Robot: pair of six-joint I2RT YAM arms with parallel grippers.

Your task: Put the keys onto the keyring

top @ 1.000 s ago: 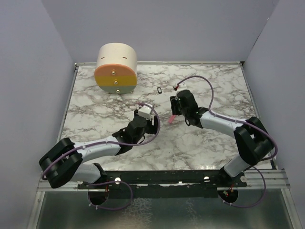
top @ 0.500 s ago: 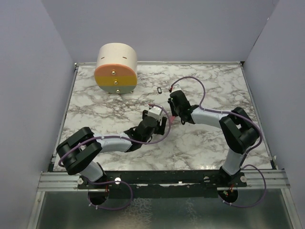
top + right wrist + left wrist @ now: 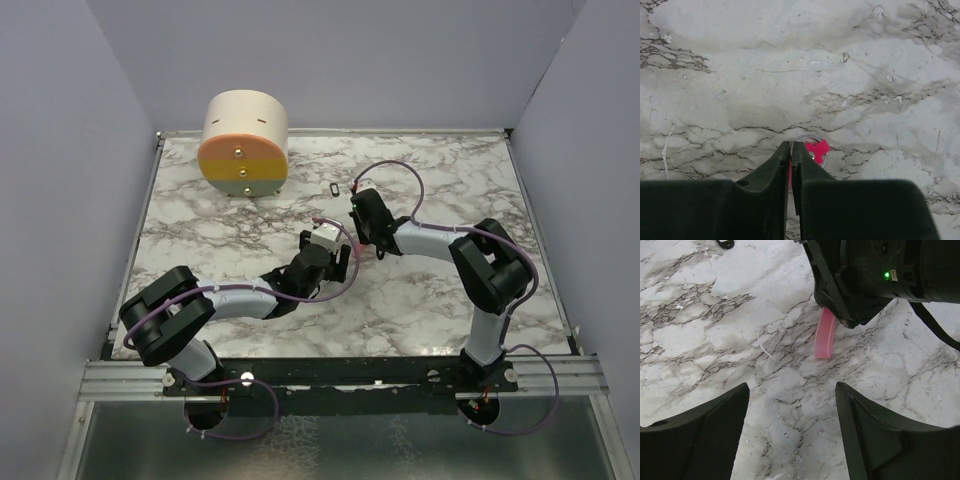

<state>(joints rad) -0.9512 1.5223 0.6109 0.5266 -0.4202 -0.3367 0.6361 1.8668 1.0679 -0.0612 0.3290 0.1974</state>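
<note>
Right end effector (image 3: 791,146): fingers pressed almost together, clamped on the pink keyring (image 3: 818,149). Pink shows in the slit between them and just past the tips, with a small silvery ring around it. In the left wrist view the keyring's pink strap sticks out from under the right end effector (image 3: 840,315), centre of frame, free end slanting down toward the bench (image 3: 700,335). Can't tell if it touches.

Left end effector (image 3: 791,390): fingers wide apart, nothing between them, facing the keyring from near it.

Top view: both end effectors meet mid-frame, left (image 3: 343,262) and right (image 3: 360,238). Small black-edged thing, likely the key, lies flat on the bench (image 3: 450,170), above them and apart from both. Beige and orange cylinder (image 3: 244,143) sits upper left.
</note>
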